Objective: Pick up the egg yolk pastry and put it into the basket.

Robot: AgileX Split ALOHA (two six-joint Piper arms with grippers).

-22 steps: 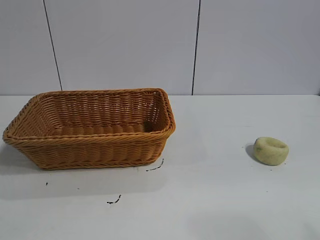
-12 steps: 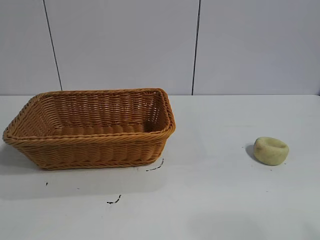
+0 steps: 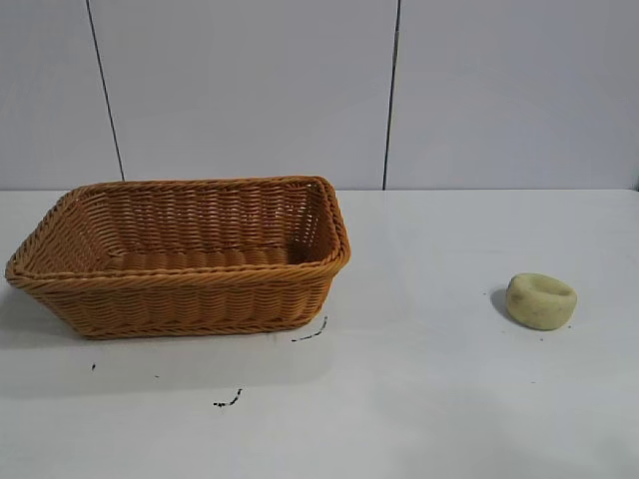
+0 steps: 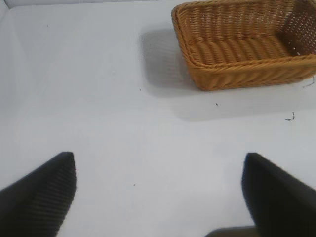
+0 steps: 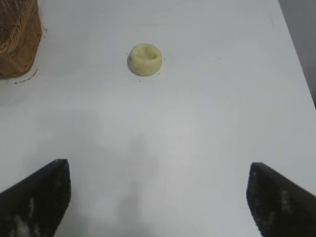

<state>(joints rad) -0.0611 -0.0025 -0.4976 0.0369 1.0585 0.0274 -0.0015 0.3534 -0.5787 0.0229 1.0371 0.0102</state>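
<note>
The egg yolk pastry [image 3: 540,300] sat at the basket's [image 3: 180,294] three o'clock, well apart, while the right gripper [image 5: 158,195] hung spread wide and empty. A centred descent looked wisest; the left gripper [image 4: 158,190] idled wide

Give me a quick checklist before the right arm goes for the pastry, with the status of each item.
1. Pastry free on the table, nothing touching it: ok.
2. Right gripper open, empty, pastry ahead of it: ok.
3. Basket upright: ok.
4. Basket interior has room, no items seen inside: ok.
5. Left gripper open, held back from the basket: ok.
6. Path from pastry to basket unobstructed in the exterior view: ok.
</note>
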